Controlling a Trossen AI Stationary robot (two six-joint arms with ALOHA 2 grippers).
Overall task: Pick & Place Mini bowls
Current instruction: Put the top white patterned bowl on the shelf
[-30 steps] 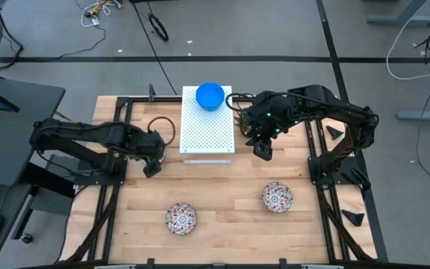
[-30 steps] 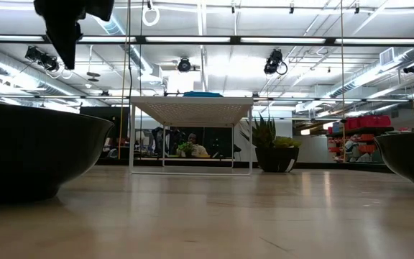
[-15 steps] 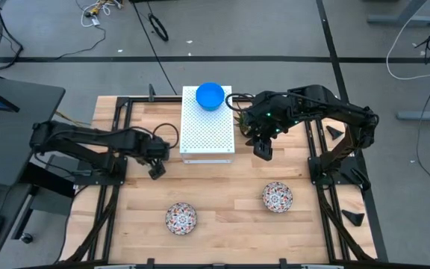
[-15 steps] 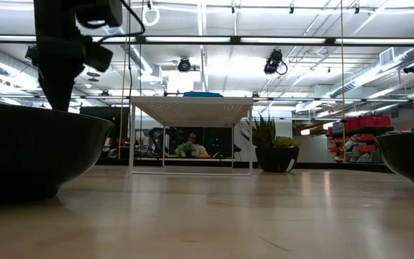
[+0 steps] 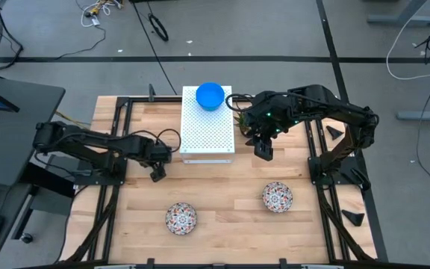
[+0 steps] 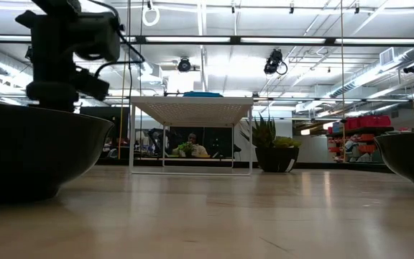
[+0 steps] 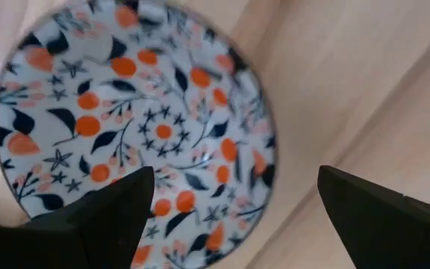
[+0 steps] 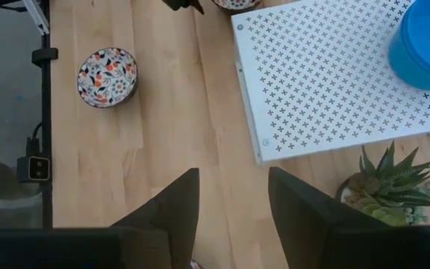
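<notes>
A white mini bowl with a red-and-blue floral pattern (image 7: 136, 127) sits on the table just left of the white perforated box (image 5: 207, 125). My left gripper (image 7: 237, 217) hangs open close above it, pointing down. One finger is over the bowl's inside and the other is outside its rim. The gripper hides this bowl in the high view. Two more floral bowls (image 5: 181, 218) (image 5: 277, 197) rest near the front edge. A bright blue bowl (image 5: 210, 96) stands on the box's far end. My right gripper (image 5: 263, 149) waits open and empty in the air to the right of the box.
A small potted plant (image 8: 390, 187) stands by the box's far right corner. Black frame rails (image 5: 110, 187) run along both table sides. Bare wood lies between the two front bowls and the box. In the low view the front bowls (image 6: 34, 151) (image 6: 408, 155) loom dark at both edges.
My left gripper has come down toward the table beside the box's left side, moving slightly toward the near edge. Its fingers have stayed open. My right arm has kept still.
</notes>
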